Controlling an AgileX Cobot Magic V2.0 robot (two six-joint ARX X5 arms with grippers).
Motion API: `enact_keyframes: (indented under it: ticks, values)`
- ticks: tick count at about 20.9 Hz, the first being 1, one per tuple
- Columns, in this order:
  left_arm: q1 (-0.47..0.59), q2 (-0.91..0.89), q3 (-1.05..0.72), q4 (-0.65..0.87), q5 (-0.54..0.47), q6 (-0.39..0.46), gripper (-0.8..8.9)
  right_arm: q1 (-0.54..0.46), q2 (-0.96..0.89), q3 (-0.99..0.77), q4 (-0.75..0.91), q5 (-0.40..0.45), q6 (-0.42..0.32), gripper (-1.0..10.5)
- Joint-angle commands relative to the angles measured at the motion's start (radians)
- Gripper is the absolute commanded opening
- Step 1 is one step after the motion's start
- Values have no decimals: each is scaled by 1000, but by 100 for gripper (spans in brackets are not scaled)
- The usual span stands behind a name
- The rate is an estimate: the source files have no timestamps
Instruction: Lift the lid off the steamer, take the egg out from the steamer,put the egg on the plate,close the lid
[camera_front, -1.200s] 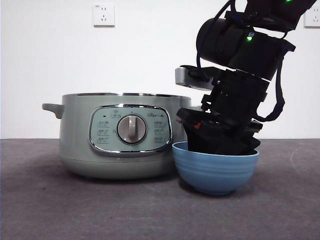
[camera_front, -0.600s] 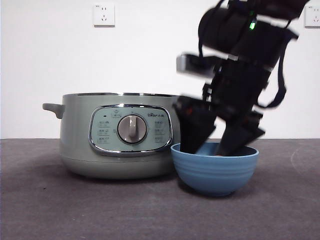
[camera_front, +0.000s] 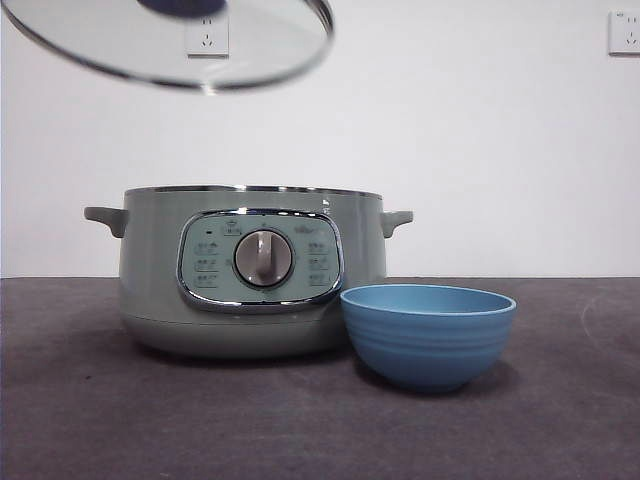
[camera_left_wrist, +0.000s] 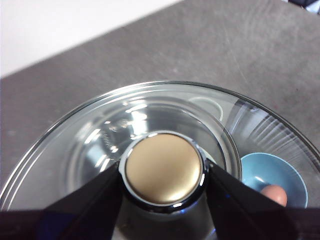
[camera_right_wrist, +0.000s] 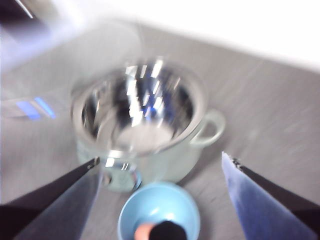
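Note:
The glass lid (camera_front: 170, 45) hangs high above the steamer's left side, tilted. My left gripper (camera_left_wrist: 163, 168) is shut on its knob (camera_left_wrist: 163, 168). The sage-green steamer (camera_front: 250, 270) stands uncovered, its shiny inside (camera_right_wrist: 140, 107) bare in the blurred right wrist view. Touching its right side is the blue plate (camera_front: 428, 335), a deep bowl. The egg (camera_left_wrist: 274, 194) lies in the plate, seen through the lid glass and in the right wrist view (camera_right_wrist: 145, 232); the front view hides it behind the rim. My right gripper (camera_right_wrist: 161, 157) is open, high above plate and steamer, out of the front view.
Dark grey table (camera_front: 100, 420) runs in front of and around both vessels. A white wall with two sockets (camera_front: 207, 30) stands behind. The steamer's side handles (camera_front: 396, 220) stick out left and right.
The right arm rose out of the plate with open jaws and left the front view, leaving the egg behind. The lid has come into the front view at the top left.

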Motion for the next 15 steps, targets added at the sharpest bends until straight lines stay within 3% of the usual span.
enact_keyframes:
  ticks: [1, 4, 15]
  values:
    - [-2, 75, 21, 100, 18, -7, -8, 1, -94, -6, -26, 31, 22, 414]
    - [-2, 156, 21, 172, 18, -10, -8, 1, -168, -6, -64, 31, 61, 414]
    - [-8, 297, 21, 327, -9, -10, -8, 1, -222, -6, -143, 29, 73, 413]
